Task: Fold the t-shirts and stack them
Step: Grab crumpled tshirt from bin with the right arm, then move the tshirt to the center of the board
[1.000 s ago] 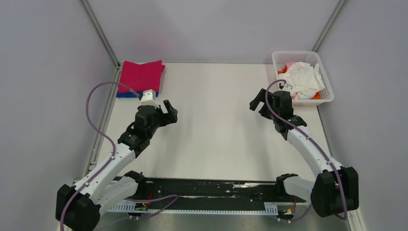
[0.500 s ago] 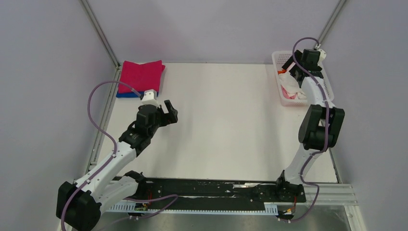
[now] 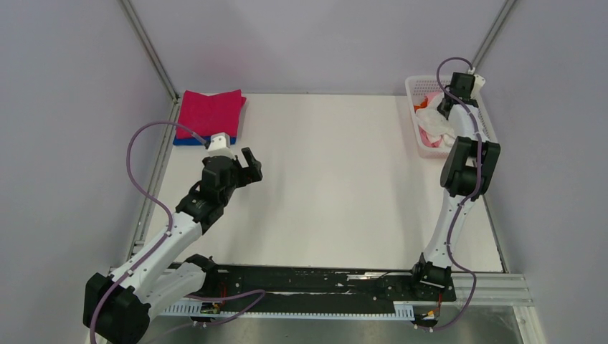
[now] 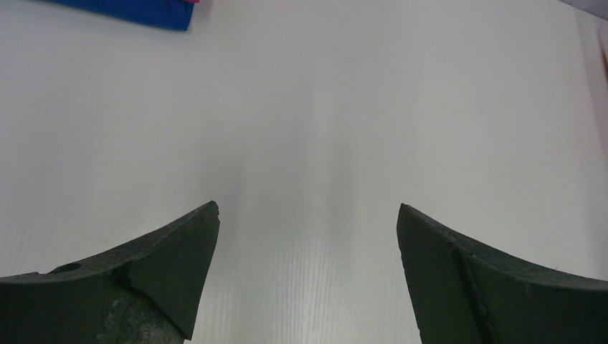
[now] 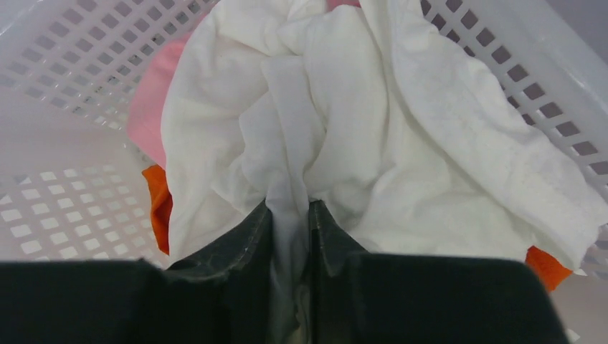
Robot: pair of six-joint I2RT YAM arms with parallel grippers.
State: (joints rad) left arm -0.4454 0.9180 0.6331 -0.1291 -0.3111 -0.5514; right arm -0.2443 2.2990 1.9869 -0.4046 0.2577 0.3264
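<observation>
- White tee (image 5: 344,143): crumpled, on top of the pile inside the basket (image 5: 79,50), which sits at the far R corner of the table (image 3: 330,186).
- A narrow fold of its cloth runs down between the R gripper (image 5: 290,208) fingers. They are clenched on that fold, w/ only the thickness of the cloth between them.
- Pale pink tee (image 5: 152,107): under the white one, showing on its L side in the R wrist view, against the basket wall.
- Orange tee (image 5: 159,208): lowest of the pile. One bit shows below the pink, another at the lower R edge of the white cloth.
- R arm: stretched up and fwd from its base, wrist over the basket, gripper pointing down into it.
- Magenta tee (image 3: 210,112): folded flat at the far L corner of the table, lying on the blue tee (image 3: 188,140). Only a strip of blue shows along its near edge.
- L gripper (image 4: 308,208): released, jaws wide apart, nothing between them. Hangs above bare table, near the folded stack but apart from it.
- The blue tee's corner shows at the top L of the L wrist view.
</observation>
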